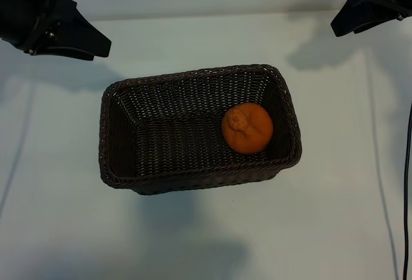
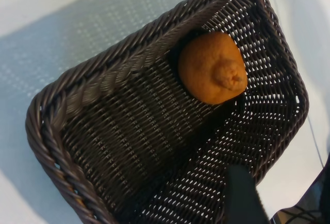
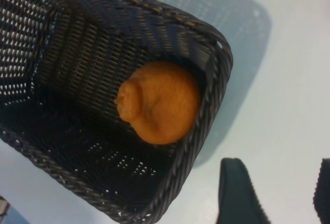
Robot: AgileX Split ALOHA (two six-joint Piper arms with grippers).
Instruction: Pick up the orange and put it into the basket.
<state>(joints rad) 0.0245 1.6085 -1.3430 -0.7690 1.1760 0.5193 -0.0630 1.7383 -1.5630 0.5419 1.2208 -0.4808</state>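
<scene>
The orange (image 1: 248, 129) lies inside the dark brown wicker basket (image 1: 193, 74), at its right end, with the nub facing up. Both wrist views look down on the orange (image 2: 211, 68) (image 3: 162, 103) resting against the basket wall (image 2: 118, 64) (image 3: 206, 126). My left gripper (image 1: 96, 45) hangs high at the back left, clear of the basket; both of its fingers (image 2: 241, 193) show and nothing is in it. At the back right, my right gripper (image 1: 341, 24) is open and empty over the bare table (image 3: 278, 198), beside the basket's end.
The basket stands in the middle of a pale table (image 1: 206, 228). A dark cable (image 1: 407, 183) runs along the right edge. Bare table surrounds the basket on all sides.
</scene>
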